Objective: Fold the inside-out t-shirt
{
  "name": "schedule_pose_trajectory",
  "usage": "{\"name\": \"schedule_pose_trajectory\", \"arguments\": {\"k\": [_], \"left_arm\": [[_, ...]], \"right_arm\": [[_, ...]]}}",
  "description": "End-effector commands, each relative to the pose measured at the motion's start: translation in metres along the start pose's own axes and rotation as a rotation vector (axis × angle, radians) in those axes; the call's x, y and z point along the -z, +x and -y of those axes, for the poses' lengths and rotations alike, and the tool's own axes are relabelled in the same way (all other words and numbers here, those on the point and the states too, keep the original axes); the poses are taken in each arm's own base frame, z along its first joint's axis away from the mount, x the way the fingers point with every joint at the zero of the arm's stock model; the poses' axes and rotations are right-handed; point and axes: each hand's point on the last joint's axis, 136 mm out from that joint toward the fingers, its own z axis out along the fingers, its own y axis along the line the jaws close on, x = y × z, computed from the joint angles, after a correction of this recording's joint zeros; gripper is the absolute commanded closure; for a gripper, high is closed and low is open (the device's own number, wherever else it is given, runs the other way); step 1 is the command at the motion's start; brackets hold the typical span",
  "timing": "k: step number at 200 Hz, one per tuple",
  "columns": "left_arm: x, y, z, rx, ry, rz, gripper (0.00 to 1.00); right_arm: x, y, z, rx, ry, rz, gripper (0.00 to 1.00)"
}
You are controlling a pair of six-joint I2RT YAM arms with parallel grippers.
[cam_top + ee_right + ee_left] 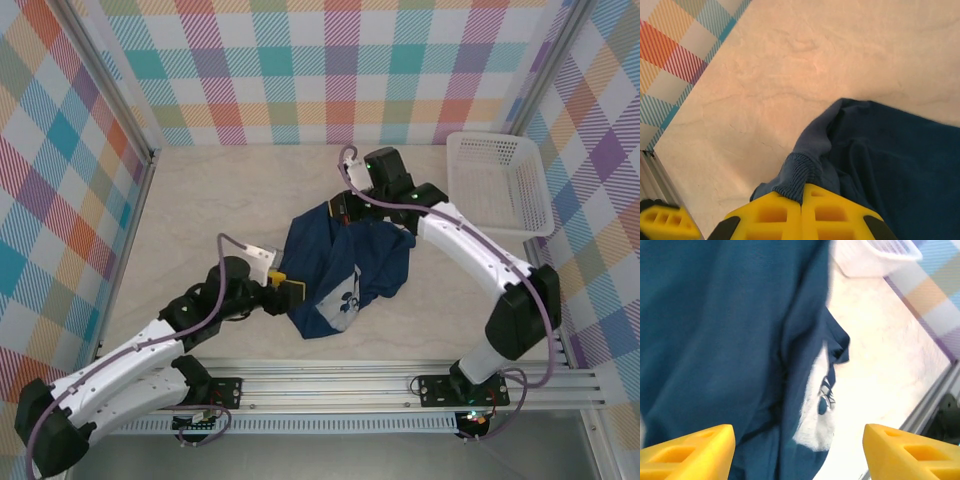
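Top external view, so: the inside-out t-shirt is bunched in a navy heap on the surface, off to the left of the white basket and well apart from it. The pale print faces up on the part of the heap farthest from the basket. The right gripper is at the shirt's far edge, about level with the basket. On the right wrist cam its yellow fingers are pressed together, pinching a ribbed edge of the fabric. The left gripper is on the heap's other side, away from the basket, with its fingers spread wide and navy cloth right in front of them.
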Motion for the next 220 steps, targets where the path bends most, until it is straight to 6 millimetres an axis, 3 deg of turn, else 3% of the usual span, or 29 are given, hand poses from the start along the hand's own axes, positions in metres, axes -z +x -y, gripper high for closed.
{"name": "schedule_pose_trajectory", "arguments": {"k": [1, 26, 50, 79, 103, 125, 151, 174, 206, 220], "left_arm": [[-0.015, -0.021, 0.023, -0.183, 0.019, 0.025, 0.32], [-0.048, -0.022, 0.017, -0.192, -0.036, -0.031, 0.33], [-0.073, -0.028, 0.002, -0.182, -0.133, -0.061, 0.40], [-0.066, -0.039, -0.027, -0.163, -0.288, -0.028, 0.41], [-0.067, -0.033, -0.051, -0.106, -0.329, -0.065, 0.37], [-0.089, -0.020, -0.044, -0.101, -0.264, -0.148, 0.34], [-0.108, -0.022, -0.052, -0.097, -0.310, -0.158, 0.37], [-0.128, -0.027, -0.047, -0.105, -0.276, -0.175, 0.51], [-0.143, -0.047, -0.032, -0.093, -0.209, -0.155, 1.00], [-0.130, -0.067, -0.006, -0.080, -0.110, -0.105, 1.00]], "right_arm": [[-0.021, 0.003, 0.002, -0.099, -0.059, -0.060, 1.00], [-0.031, -0.002, 0.007, -0.113, -0.070, -0.069, 1.00], [-0.023, -0.004, 0.007, -0.110, -0.071, -0.061, 1.00], [0.017, -0.016, 0.006, -0.073, -0.046, 0.006, 1.00], [0.053, -0.025, 0.008, -0.046, -0.017, 0.086, 1.00], [0.055, -0.024, 0.008, -0.045, -0.022, 0.089, 1.00], [0.049, -0.022, 0.009, -0.052, -0.032, 0.076, 1.00], [0.047, -0.021, 0.011, -0.055, -0.031, 0.076, 1.00], [0.056, -0.032, 0.023, -0.047, 0.019, 0.107, 1.00], [0.072, -0.043, 0.033, -0.042, 0.067, 0.144, 1.00]]}}
